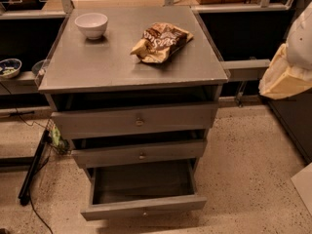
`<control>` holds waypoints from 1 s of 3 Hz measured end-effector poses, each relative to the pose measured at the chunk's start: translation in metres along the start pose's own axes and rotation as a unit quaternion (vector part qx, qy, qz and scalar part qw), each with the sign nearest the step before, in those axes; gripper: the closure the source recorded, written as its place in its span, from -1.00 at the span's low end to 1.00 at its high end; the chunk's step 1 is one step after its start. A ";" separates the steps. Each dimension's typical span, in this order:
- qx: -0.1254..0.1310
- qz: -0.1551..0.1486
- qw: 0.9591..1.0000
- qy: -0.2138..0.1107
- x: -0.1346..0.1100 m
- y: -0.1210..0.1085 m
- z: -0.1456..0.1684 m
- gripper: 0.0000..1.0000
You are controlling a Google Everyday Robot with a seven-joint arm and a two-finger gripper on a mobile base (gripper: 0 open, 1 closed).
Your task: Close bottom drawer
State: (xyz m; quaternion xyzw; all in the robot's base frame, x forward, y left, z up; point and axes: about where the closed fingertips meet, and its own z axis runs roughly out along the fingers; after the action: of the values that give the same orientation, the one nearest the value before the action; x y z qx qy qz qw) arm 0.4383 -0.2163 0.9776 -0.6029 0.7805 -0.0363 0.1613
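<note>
The grey cabinet [131, 67] has three drawers. The bottom drawer [146, 204] is pulled well out, its inside bare, with a small knob on its front panel. The middle drawer [139, 152] and the top drawer [134, 121] each stick out slightly. My gripper [287, 67] shows as a cream and white shape at the right edge of the camera view. It is level with the cabinet top, well to the right of the drawers and far above the bottom one. It touches nothing.
A white bowl [91, 24] and a crumpled snack bag [161, 40] lie on the cabinet top. A small patterned bowl [9, 67] sits on a shelf at left. A black cable [34, 169] runs over the speckled floor left of the cabinet. Dark shelving stands behind.
</note>
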 end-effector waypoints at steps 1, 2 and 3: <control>0.019 0.018 1.000 0.009 0.002 -0.004 0.003 1.00; 0.034 0.040 0.998 0.022 0.009 -0.007 0.030 1.00; 0.031 0.068 0.997 0.022 0.019 -0.008 0.093 1.00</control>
State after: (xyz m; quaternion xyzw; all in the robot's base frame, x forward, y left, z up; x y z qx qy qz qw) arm 0.4690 -0.2239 0.8879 -0.5426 0.8213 -0.0630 0.1646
